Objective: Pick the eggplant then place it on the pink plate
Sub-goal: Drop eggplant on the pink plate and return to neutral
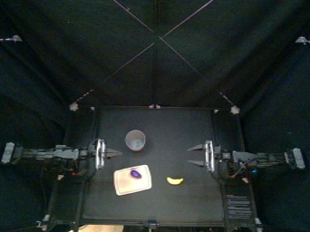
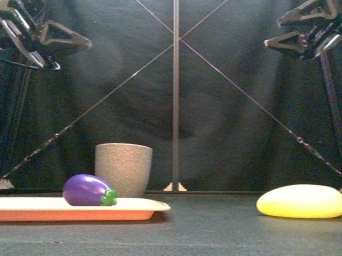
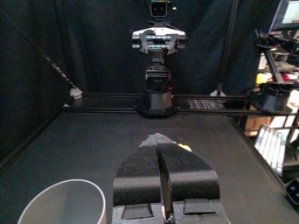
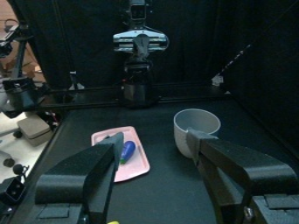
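Left jaws: pressed together, nothing between them (left wrist view). Right jaws: spread wide apart, holding nothing (right wrist view). The left arm (image 1: 54, 154) comes in at the middle left of the top view and the right arm (image 1: 248, 159) at the middle right. Both end short of the things on the bench (image 1: 194, 127).

Nearest row, low in the top view:
- The pink plate (image 1: 125, 184) lies flat, left of centre. In the front view it sits at the lower left (image 2: 40, 209).
- The eggplant (image 1: 137, 171) lies on the plate, toward its upper right part. It is purple, on its side, with the green cap at its right end (image 2: 88, 189). In the right wrist view it shows dark on the plate (image 4: 124, 150).
- The yellow toy (image 1: 177, 179) rests on the bench just right of the plate, not touching it. It is at the lower right in the front view (image 2: 301, 201).

Next row back:
- The grey speckled cup (image 1: 137, 139) stands upright above the plate in the top view, apart from it. It is roughly level with the two arms' ends and nearer the left one. In the front view (image 2: 123, 168) it rises behind the eggplant.
- Its rim shows at the lower left in the left wrist view (image 3: 68, 203).

Farthest: the black curtain (image 1: 155, 54) fills the upper half.
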Controlling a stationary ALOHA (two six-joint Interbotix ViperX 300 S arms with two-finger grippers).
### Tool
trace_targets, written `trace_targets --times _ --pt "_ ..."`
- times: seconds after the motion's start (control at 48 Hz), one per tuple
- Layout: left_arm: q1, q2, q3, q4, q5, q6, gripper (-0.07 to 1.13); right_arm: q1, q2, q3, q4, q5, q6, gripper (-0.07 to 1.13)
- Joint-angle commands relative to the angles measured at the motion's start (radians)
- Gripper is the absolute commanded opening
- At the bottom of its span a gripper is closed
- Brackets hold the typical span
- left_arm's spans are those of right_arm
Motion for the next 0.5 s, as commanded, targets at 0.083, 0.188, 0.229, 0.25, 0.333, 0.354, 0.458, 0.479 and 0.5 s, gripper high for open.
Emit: trace_targets --times 0.083,0.188,0.229,0.25,0.333,0.354,0.458,0.479,0.5 --pt "0.002 0.002 -0.012 0.003 -0.005 0.003 0.0 -0.006 0.006 -0.003 0.0 -0.003 0.0 0.93" --pt "0.003 0.002 -0.012 0.003 -0.005 0.003 0.0 -0.011 0.006 0.0 0.0 -0.003 0.002 0.93" --pt "0.003 0.002 -0.012 0.003 -0.005 0.003 0.0 -0.012 0.006 0.002 0.0 -0.003 0.002 0.93" --pt "0.002 0.002 -0.011 0.003 -0.005 0.003 0.0 -0.012 0.006 0.002 0.0 -0.003 0.0 0.93" --pt "0.002 0.003 -0.011 0.003 -0.005 0.003 0.0 -0.018 0.005 0.002 0.0 -0.003 -0.002 0.93" --pt "0.003 0.002 -0.011 0.003 -0.005 0.003 0.0 -0.02 0.005 0.002 0.0 -0.003 -0.002 0.93" --pt "0.002 0.003 -0.009 0.003 -0.005 0.003 0.0 -0.023 0.005 0.003 0.0 -0.003 -0.002 0.93" --pt "0.003 0.002 -0.008 0.003 -0.005 0.003 0.0 -0.021 0.005 0.005 0.0 -0.003 -0.002 0.93" --pt "0.003 0.002 -0.008 0.003 -0.005 0.003 0.0 -0.023 0.005 0.006 0.0 -0.003 -0.002 0.93"
